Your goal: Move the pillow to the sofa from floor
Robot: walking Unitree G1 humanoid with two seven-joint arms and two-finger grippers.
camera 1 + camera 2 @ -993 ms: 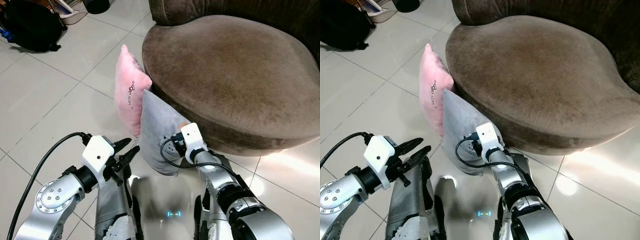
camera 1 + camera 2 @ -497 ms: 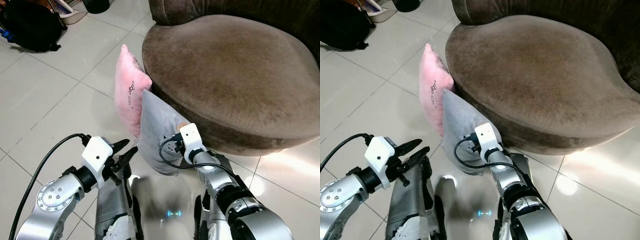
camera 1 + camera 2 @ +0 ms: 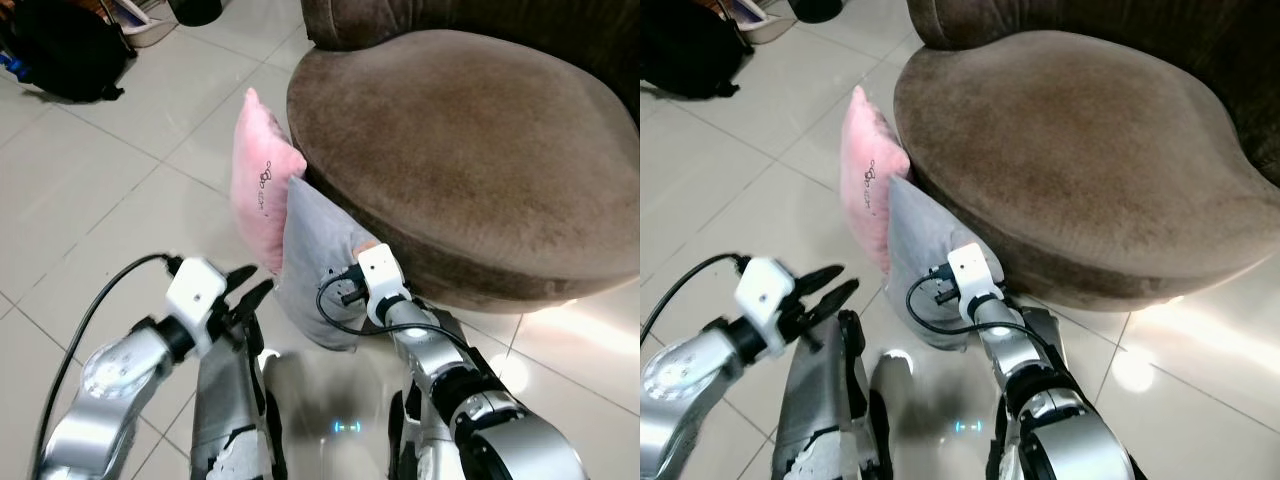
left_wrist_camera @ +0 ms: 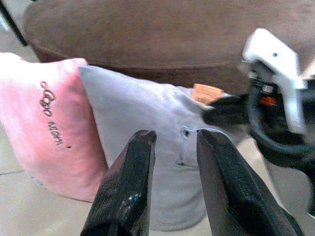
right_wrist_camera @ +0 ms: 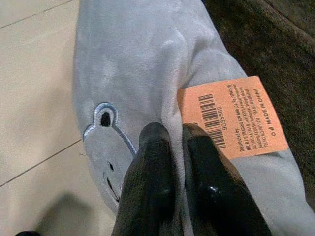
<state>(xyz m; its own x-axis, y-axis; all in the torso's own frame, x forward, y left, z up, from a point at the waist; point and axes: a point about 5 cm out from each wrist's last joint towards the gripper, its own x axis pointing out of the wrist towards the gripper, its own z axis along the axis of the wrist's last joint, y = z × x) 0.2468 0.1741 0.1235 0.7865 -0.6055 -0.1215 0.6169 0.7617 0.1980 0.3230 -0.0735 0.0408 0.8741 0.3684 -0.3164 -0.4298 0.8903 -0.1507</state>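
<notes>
The grey pillow (image 3: 318, 262) stands on end on the floor (image 3: 120, 200), long axis upright, leaning against the sofa (image 3: 470, 150) — a pink pillow (image 3: 258, 185) just beyond it. The right end effector (image 5: 170, 135) pinches its top edge by an orange tag (image 5: 231, 115); the left end effector (image 3: 248, 283) hovers near, fingers spread.

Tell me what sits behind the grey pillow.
Behind the grey pillow stands a pink pillow, upright on the tiled floor, and the brown sofa it leans against. The pink pillow's lower near corner and the sofa's base there are covered.
</notes>
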